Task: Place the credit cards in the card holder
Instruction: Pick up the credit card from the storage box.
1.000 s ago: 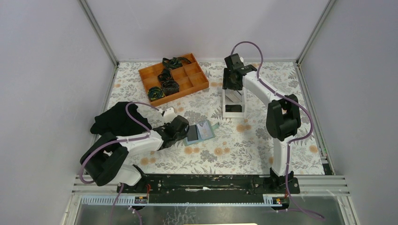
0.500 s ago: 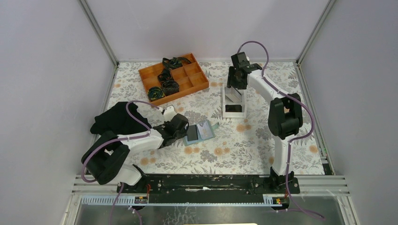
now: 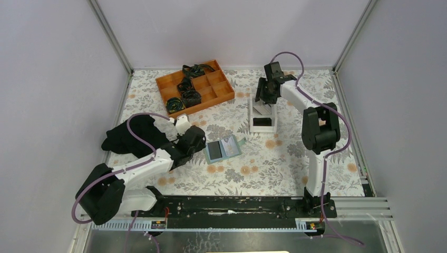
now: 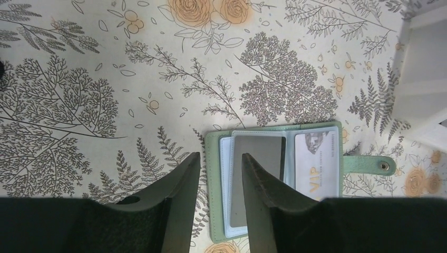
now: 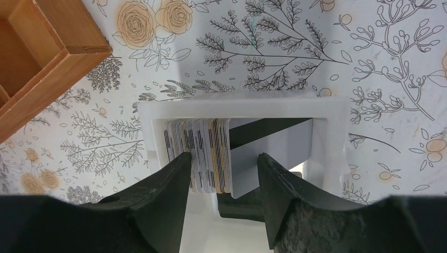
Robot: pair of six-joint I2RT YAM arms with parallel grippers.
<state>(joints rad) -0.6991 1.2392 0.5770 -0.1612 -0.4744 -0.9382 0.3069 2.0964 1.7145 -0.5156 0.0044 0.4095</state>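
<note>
L hand (image 4: 220, 156) backed off card holder (image 4: 363, 164), jaws apart; R hand (image 5: 224, 156) apart, prob. over credit cards (image 5: 200, 137).

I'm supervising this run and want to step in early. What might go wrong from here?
The cards stand packed together in the white tray, and the open right gripper seems to span several: it may pinch more than one. The wallet lies open and unheld beside the open left gripper; it may slide during insertion.
</note>
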